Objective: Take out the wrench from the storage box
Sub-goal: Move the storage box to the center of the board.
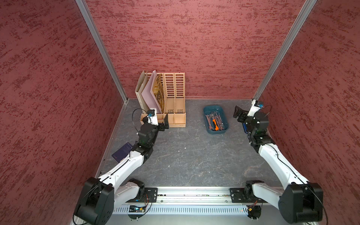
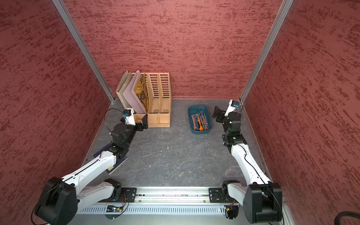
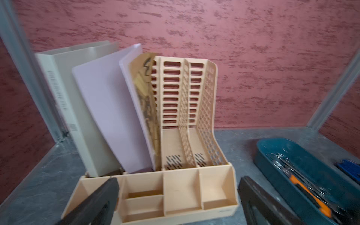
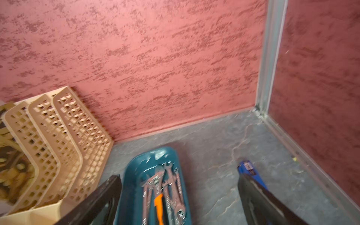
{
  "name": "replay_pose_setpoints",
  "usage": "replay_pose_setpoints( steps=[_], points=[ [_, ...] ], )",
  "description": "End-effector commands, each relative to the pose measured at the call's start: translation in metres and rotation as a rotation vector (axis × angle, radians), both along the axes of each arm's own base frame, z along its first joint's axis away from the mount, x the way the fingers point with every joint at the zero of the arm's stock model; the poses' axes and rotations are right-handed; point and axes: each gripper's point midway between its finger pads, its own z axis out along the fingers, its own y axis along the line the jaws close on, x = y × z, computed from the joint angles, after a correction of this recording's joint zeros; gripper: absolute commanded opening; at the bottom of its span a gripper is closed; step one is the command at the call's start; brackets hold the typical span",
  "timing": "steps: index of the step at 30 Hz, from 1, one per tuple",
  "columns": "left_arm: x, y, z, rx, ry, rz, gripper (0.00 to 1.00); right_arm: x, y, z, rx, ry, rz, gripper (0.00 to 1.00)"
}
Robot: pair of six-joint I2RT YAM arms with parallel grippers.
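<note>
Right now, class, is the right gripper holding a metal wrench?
No: the right gripper stands open and empty; the metal wrenches lie in the dark teal plastic tray.

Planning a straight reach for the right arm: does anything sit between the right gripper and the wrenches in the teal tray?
Nothing visible does. The right gripper is open beside the storage box, and the wrenches lie uncovered in it.

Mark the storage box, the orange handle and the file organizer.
Storage box [image 1: 217, 132]: in a top view, near end wall.
Orange handle [image 1: 214, 124]: in a top view, mid-handle.
File organizer [image 1: 180, 120]: in a top view, front tray.
</note>
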Motion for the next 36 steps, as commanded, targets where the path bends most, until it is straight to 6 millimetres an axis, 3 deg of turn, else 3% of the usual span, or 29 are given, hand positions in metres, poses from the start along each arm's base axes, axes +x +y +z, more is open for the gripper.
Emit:
replay_pose_setpoints(
  steps=[1, 3, 7, 9, 15, 19, 23, 32, 36],
  points=[
    [-0.012, -0.036, -0.017, 0.058, 0.16, -0.04, 1.0, -0.013, 0.039, -0.054, 0.103, 0.333, 0.214, 0.98],
    [-0.02, -0.069, -0.01, 0.07, 0.179, -0.108, 1.0, -0.01, 0.05, -0.059, 0.126, 0.431, 0.269, 0.98],
    [-0.037, -0.126, -0.003, 0.007, 0.242, -0.256, 1.0, 0.0, 0.049, -0.076, 0.097, 0.566, 0.275, 0.95],
    [-0.047, -0.153, -0.009, -0.052, 0.346, -0.364, 1.0, 0.009, 0.043, -0.097, 0.076, 0.644, 0.246, 0.93],
    [-0.065, -0.194, -0.041, -0.128, 0.604, -0.528, 1.0, 0.036, 0.04, -0.135, 0.051, 0.767, 0.234, 0.84],
    [-0.073, -0.197, -0.053, -0.146, 0.67, -0.565, 1.0, 0.054, 0.037, -0.151, 0.029, 0.803, 0.226, 0.78],
    [-0.072, -0.182, -0.064, -0.183, 0.726, -0.513, 1.0, 0.07, 0.031, -0.163, -0.006, 0.833, 0.204, 0.75],
    [-0.069, -0.157, -0.071, -0.213, 0.758, -0.433, 1.0, 0.097, 0.028, -0.183, -0.03, 0.858, 0.19, 0.57],
    [-0.068, -0.15, -0.073, -0.23, 0.763, -0.414, 1.0, 0.104, 0.023, -0.195, -0.042, 0.882, 0.158, 0.54]
  ],
)
